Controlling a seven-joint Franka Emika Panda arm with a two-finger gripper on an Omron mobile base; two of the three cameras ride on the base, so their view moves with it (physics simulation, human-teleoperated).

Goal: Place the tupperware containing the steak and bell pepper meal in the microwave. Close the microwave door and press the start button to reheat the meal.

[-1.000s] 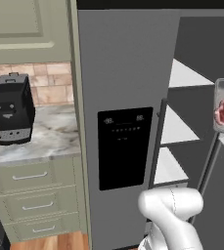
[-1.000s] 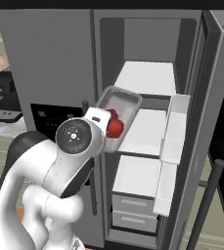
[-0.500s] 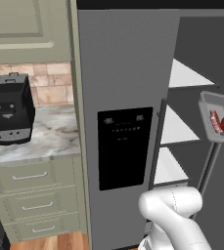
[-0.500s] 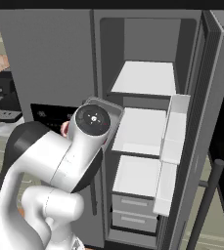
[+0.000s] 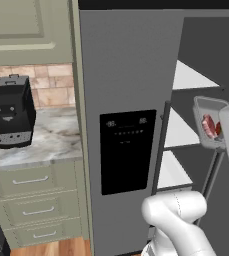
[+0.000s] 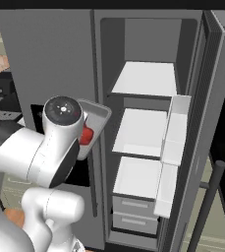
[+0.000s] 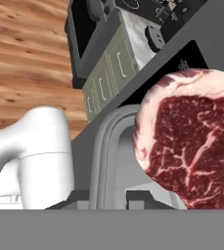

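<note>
Tall grey fridge (image 6: 50,59) stands with its right door swung open, white shelves bare. White arm (image 6: 40,152) carries the small clear rectangular plastic tupperware (image 5: 209,122) tilted in mid-air before it, presumably bound for the microwave. Steak (image 7: 191,136) shows inside. Gripper (image 7: 113,197) fingers pinch the tub's rim.

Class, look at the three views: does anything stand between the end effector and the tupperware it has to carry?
Nothing visible does. The tupperware is already up at the end effector, tipped on its side in front of the open fridge, with the steak showing inside.
</note>
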